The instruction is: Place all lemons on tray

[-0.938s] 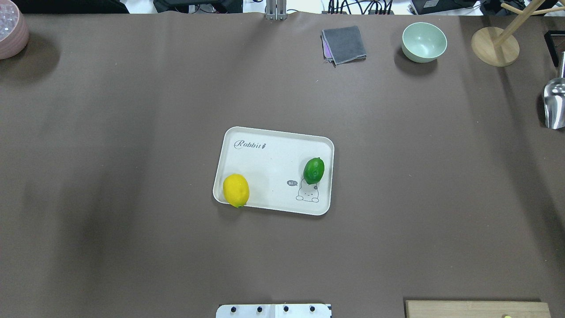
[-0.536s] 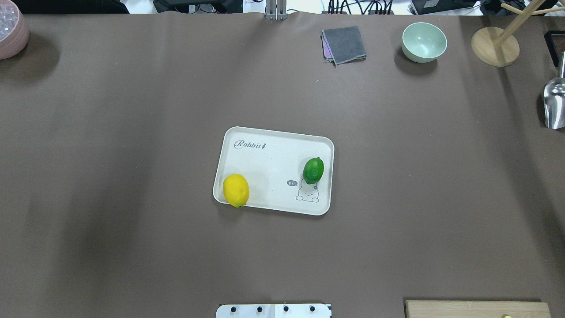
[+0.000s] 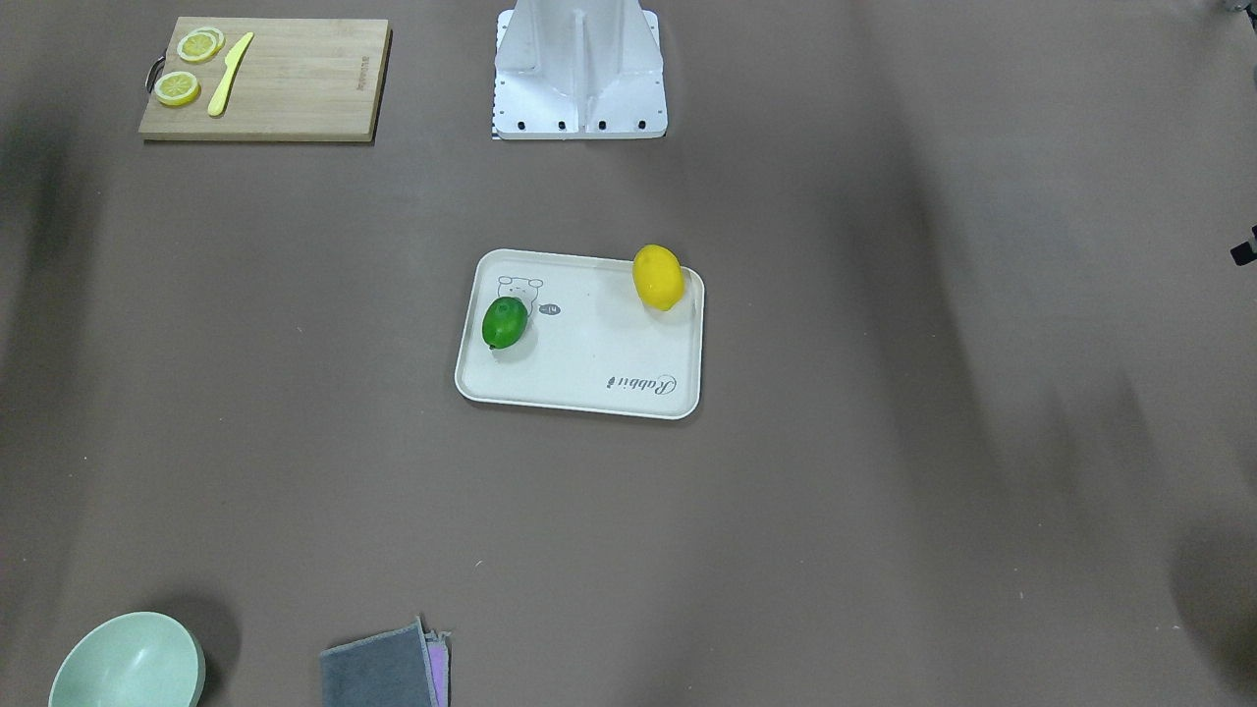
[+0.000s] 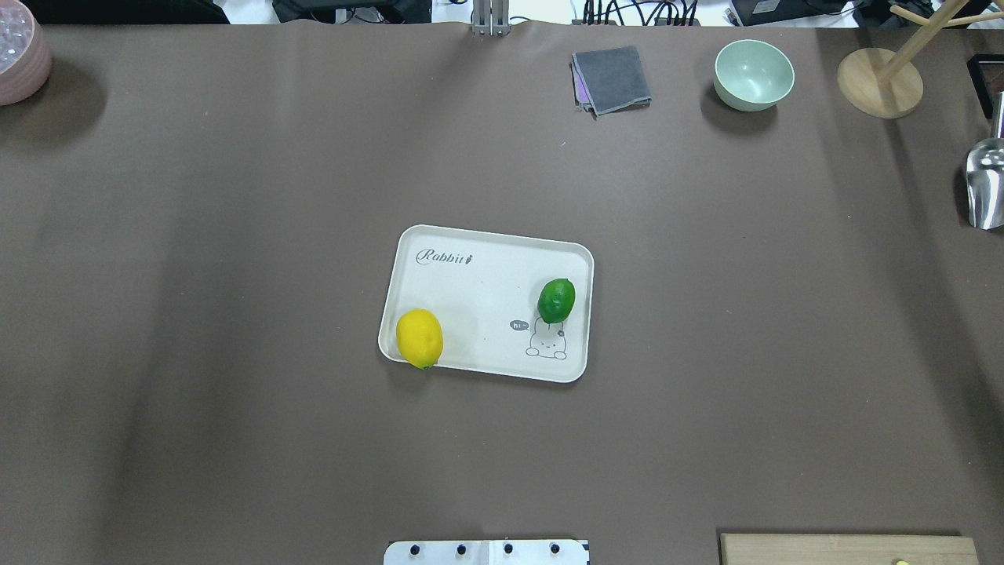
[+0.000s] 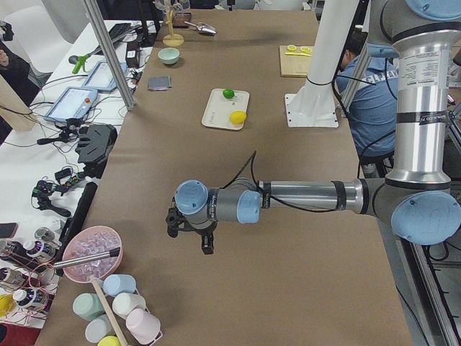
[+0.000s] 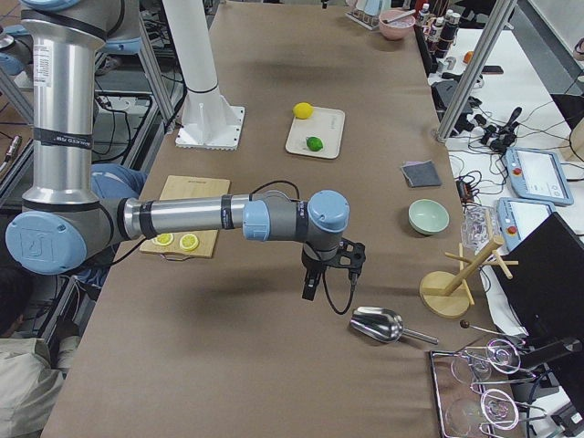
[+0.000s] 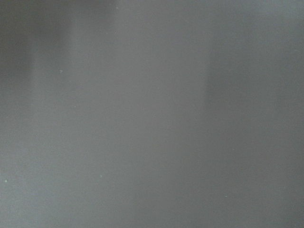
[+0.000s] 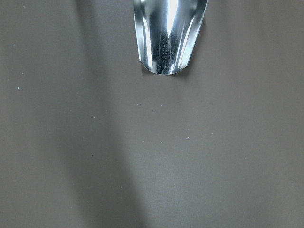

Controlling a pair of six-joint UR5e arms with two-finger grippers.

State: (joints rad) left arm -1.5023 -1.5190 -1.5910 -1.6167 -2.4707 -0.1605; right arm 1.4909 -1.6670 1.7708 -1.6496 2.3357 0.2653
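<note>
The cream-white tray [image 4: 486, 275] lies in the middle of the table. The yellow lemon [image 4: 420, 338] rests in the tray's near-left corner, against the rim. The green lemon [image 4: 556, 300] rests on the tray's right side, above the rabbit drawing. Both also show in the front-facing view, yellow lemon [image 3: 658, 277] and green lemon [image 3: 505, 322]. My left gripper [image 5: 189, 241] hangs over bare table far to the left of the tray. My right gripper [image 6: 319, 281] hangs far to the right, near the scoop. Both grippers are open.
A metal scoop [image 8: 168, 33] lies just ahead of the right wrist camera. A bamboo cutting board [image 3: 265, 79] with lemon slices and a yellow knife sits near the robot base [image 3: 579, 69]. A green bowl [image 4: 753, 74], grey cloth [image 4: 612, 78], wooden stand [image 4: 878, 82] and pink bowl [image 4: 20, 55] line the far edge.
The green lemon has shifted very slightly on the tray. Nothing else has visibly moved.
</note>
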